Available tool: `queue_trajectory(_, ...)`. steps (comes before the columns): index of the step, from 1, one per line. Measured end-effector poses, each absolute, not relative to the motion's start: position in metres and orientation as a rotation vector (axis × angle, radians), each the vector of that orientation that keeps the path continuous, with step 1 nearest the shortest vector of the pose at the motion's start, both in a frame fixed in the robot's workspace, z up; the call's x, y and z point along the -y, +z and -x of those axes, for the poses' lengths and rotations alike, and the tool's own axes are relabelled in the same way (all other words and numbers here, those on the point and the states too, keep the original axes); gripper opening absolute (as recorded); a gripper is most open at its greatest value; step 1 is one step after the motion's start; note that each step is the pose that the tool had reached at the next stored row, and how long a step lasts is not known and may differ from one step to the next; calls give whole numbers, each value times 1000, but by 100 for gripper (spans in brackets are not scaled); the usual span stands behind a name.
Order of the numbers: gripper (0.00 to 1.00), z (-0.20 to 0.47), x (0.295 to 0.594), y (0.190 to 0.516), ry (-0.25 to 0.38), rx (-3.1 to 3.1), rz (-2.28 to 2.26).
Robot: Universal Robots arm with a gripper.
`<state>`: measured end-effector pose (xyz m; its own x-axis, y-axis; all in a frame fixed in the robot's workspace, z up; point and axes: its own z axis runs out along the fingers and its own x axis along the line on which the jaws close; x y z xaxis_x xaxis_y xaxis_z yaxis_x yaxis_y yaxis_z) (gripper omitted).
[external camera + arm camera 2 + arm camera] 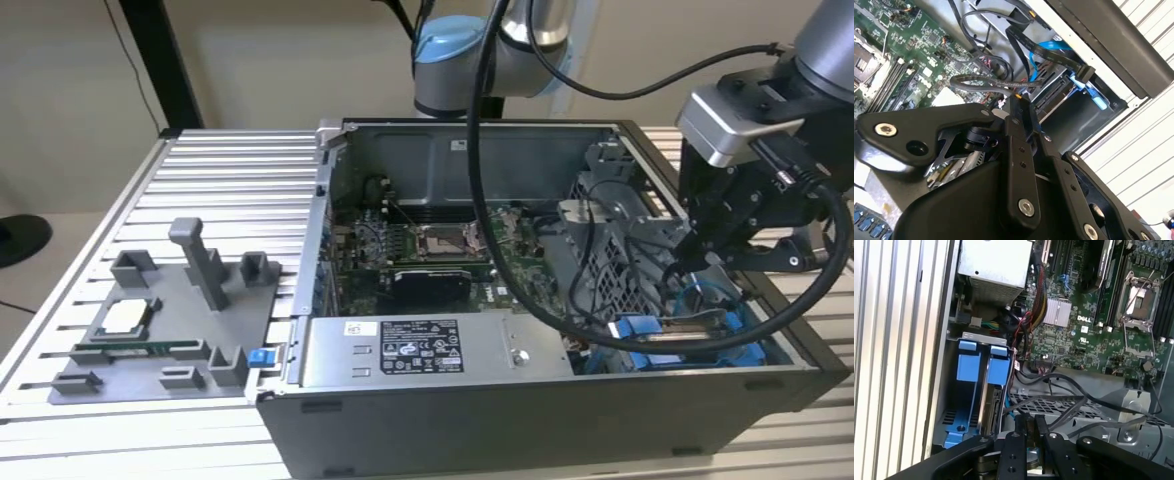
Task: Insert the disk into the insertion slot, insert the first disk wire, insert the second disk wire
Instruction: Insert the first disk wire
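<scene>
One arm [827, 45] bends down into the case [534, 400], claw [691, 258] pinched narrow above the insertion slot [674, 335].

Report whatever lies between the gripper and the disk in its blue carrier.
In the first wrist view, loose black cables trail close to the gripper and run toward the disk, which stands in the insertion slot. They look like the one visible obstruction; nothing rigid appears to lie between the two.

Matt black gripper [1031, 424], glossy blue plastic rails on insertion slot [959, 432], ribbed bare-metal table [214, 170], dull grey metal case [534, 425]
</scene>
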<state>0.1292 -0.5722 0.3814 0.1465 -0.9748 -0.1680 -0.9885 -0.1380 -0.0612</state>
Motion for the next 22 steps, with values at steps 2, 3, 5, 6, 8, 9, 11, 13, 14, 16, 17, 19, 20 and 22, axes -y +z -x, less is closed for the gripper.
queue_trajectory(2, 0, -131, 575, 381, 131, -1951, 2255)
queue_trajectory(3, 0, -132, 576, 380, 131, -1951, 2255)
queue_trajectory(5, 0, -134, 580, 380, 131, -1952, 2255)
queue_trajectory(6, 0, -134, 581, 379, 131, -1952, 2255)
queue_trajectory(8, 0, -136, 585, 378, 132, -1952, 2255)
queue_trajectory(9, 0, -136, 586, 378, 132, -1952, 2255)
queue_trajectory(11, 0, -137, 587, 378, 132, -1952, 2255)
queue_trajectory(13, 0, -137, 587, 378, 132, -1952, 2255)
queue_trajectory(14, 0, -137, 587, 378, 132, -1952, 2255)
queue_trajectory(16, 0, -137, 587, 378, 132, -1952, 2255)
queue_trajectory(17, 0, -137, 587, 377, 131, -1953, 2255)
queue_trajectory(19, 0, -137, 587, 377, 129, -1958, 2257)
queue_trajectory(20, 0, -137, 587, 376, 128, -1961, 2257)
queue_trajectory(22, 0, -137, 588, 376, 124, -1969, 2257)
